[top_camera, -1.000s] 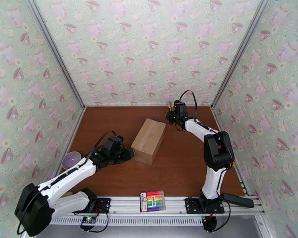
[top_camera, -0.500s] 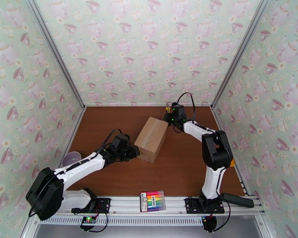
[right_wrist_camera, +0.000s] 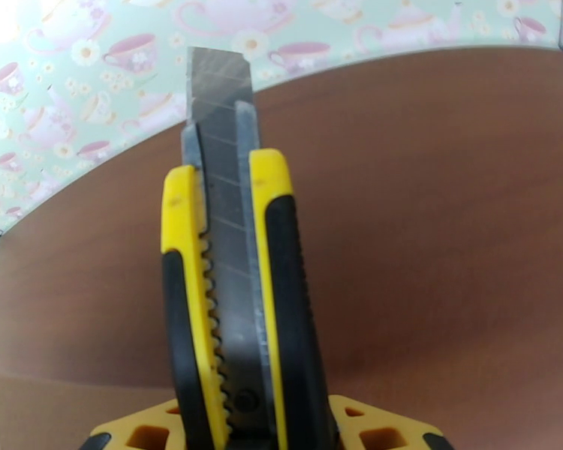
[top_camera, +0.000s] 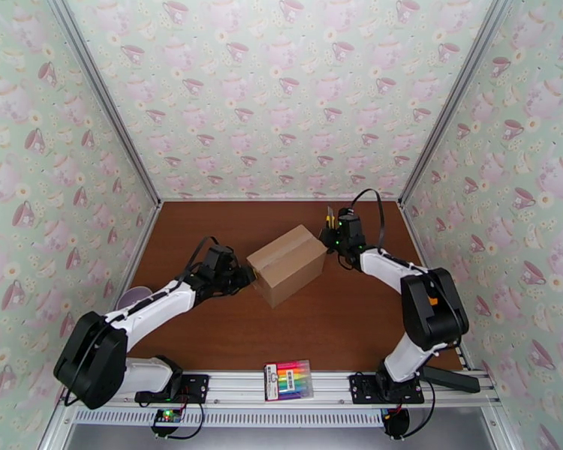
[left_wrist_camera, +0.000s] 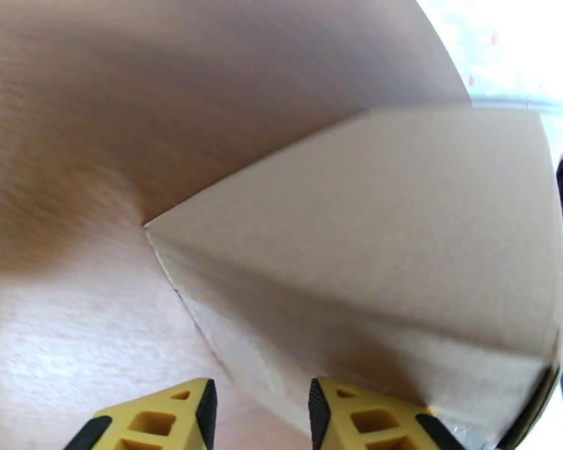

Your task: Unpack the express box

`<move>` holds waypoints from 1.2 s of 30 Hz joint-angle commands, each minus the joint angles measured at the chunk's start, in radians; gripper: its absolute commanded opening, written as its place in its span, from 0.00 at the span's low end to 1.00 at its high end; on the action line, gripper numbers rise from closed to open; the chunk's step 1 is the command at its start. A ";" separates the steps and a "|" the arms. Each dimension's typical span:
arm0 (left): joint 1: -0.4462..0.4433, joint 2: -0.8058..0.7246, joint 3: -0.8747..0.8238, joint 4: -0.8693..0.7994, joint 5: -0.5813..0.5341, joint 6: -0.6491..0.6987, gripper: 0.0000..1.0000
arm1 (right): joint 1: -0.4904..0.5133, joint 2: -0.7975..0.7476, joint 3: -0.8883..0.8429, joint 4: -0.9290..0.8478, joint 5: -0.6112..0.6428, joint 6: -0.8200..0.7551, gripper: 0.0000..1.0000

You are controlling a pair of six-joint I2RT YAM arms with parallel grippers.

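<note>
Left hand: the left hand (top_camera: 243,277) is low on the tabletop (top_camera: 206,234) with its fingers (left_wrist_camera: 154,423) narrowly parted. Bare wood shows in the gap, so it grips nothing.
Left hand contact: in the left wrist view the box (left_wrist_camera: 401,241) stands just ahead. Its near bottom corner is against the right-side finger, so this looks like a push, not a grip.
Right hand: the right hand (top_camera: 332,226) is clamped on a yellow-and-black knife (right_wrist_camera: 229,279). The blade is out and points toward 12 o'clock, up and away from the cardboard.
What changed: over the last second the box (top_camera: 285,262) swung clockwise. Its long side ran roughly 12 to 6 o'clock and now lies closer to 2 to 8 o'clock. The left hand followed its near end, moving inward and farther from the base.
Right hand shift: it gave way a little toward 5 o'clock as the far end of the box came round.
Meaning for the task: the box is being lined up for cutting, I judge. It remains shut, with no cut begun.
Box from left hand: at about 2 o'clock, touching or nearly so.
Box from right hand: at about 8 o'clock. Its far end is just beside the hand, but I cannot tell whether they touch.
Further out: a pack of markers (top_camera: 289,380) lies on the rail at 6 o'clock, well apart from the box.
</note>
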 commanded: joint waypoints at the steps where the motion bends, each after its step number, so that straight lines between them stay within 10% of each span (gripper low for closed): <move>1: 0.012 0.006 0.020 0.007 -0.026 0.037 0.41 | 0.061 -0.050 -0.064 0.007 -0.008 0.038 0.00; 36: 0.192 0.314 0.326 0.047 -0.093 0.215 0.39 | 0.423 -0.552 -0.380 -0.346 0.313 0.279 0.00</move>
